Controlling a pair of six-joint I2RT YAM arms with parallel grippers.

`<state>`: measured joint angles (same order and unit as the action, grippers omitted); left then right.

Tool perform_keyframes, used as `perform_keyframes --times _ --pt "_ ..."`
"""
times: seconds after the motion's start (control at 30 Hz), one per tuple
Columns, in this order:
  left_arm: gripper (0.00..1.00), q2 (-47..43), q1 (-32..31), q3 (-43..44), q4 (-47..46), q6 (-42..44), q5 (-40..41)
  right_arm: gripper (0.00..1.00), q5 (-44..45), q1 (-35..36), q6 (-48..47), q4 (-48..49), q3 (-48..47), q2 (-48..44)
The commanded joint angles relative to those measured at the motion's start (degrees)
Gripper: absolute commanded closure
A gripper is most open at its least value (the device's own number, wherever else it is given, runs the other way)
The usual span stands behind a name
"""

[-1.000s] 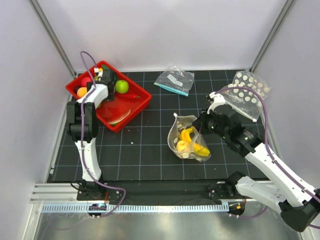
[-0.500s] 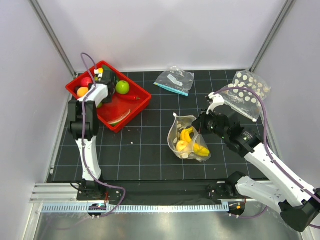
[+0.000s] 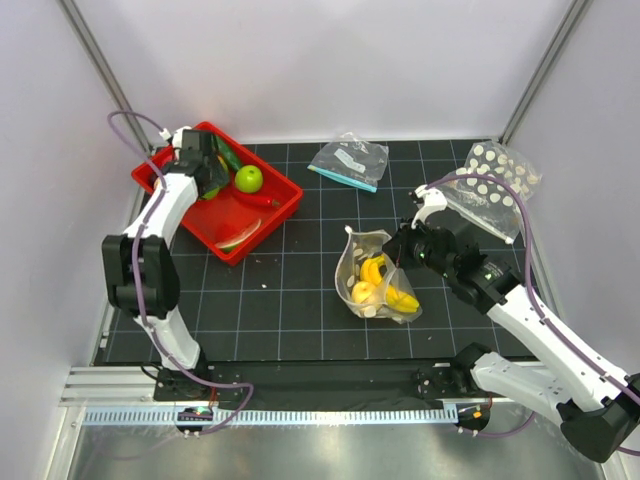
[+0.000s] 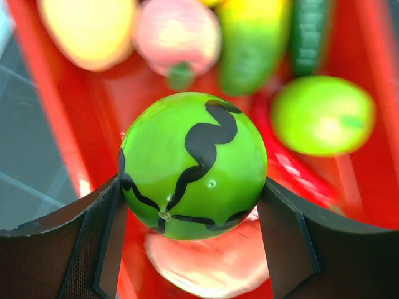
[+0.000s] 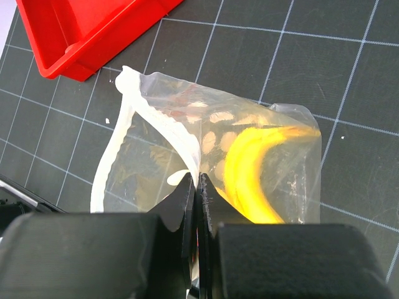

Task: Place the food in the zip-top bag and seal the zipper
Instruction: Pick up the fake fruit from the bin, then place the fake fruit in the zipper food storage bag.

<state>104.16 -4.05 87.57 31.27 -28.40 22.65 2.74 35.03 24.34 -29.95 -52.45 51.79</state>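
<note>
My left gripper [image 3: 207, 170] hangs over the red bin [image 3: 282, 206] and is shut on a green ball with black wavy stripes [image 4: 193, 165], a toy watermelon. The ball sits between both fingers [image 4: 100, 240] of this gripper [image 4: 192, 205], above the bin's floor. My right gripper [image 3: 397, 250] is shut on the rim of the white-dotted zip-top bag [image 3: 372, 280], which it holds up open above the mat. In the right wrist view the gripper [image 5: 199, 182] pinches the white zipper strip [image 5: 156, 121]. Yellow bananas [image 5: 249, 171] lie inside the bag [image 5: 274, 134].
The bin also holds a green round fruit [image 3: 248, 178], a red chili [image 3: 262, 197], a watermelon slice [image 3: 238, 238] and more pieces at its far end. A clear undotted bag with a teal strip [image 3: 350, 160] lies at the back. Another dotted bag [image 3: 495, 185] lies back right.
My left arm has swung its elbow out to the left and risen over the bin with the green ball in its grip. The right gripper and the bag have stayed put.
</note>
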Motion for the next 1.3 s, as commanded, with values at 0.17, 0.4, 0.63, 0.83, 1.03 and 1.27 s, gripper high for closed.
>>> perform_keyframes --times 0.17,0.4,0.63,0.83,1.03,1.27 --pt "0.69 -16.2 0.3 -12.7 -9.2 -15.7 -20.6 0.98 -0.5 0.0 -0.2 2.1 0.1 -0.5" --pt "0.68 -32.0 -4.1 -25.3 -16.4 -26.7 -34.3 0.98 -1.4 0.0 0.0 3.3 0.2 1.1" --pt "0.67 -44.7 -17.4 -30.7 -17.7 -28.7 -27.7 0.98 -3.9 0.0 0.7 4.4 0.4 2.3" --pt "0.66 -50.2 -33.4 -33.2 -20.2 -29.2 -20.0 0.98 -4.1 0.0 1.0 4.8 0.4 2.7" --pt "0.64 -45.6 -48.3 -32.7 -22.4 -24.1 -12.3 0.98 -4.3 0.0 1.3 4.4 -0.1 2.3" --pt "0.64 -35.3 -58.3 -26.4 -20.2 -16.3 -6.0 0.98 -3.1 0.0 1.2 3.0 -0.6 0.3"
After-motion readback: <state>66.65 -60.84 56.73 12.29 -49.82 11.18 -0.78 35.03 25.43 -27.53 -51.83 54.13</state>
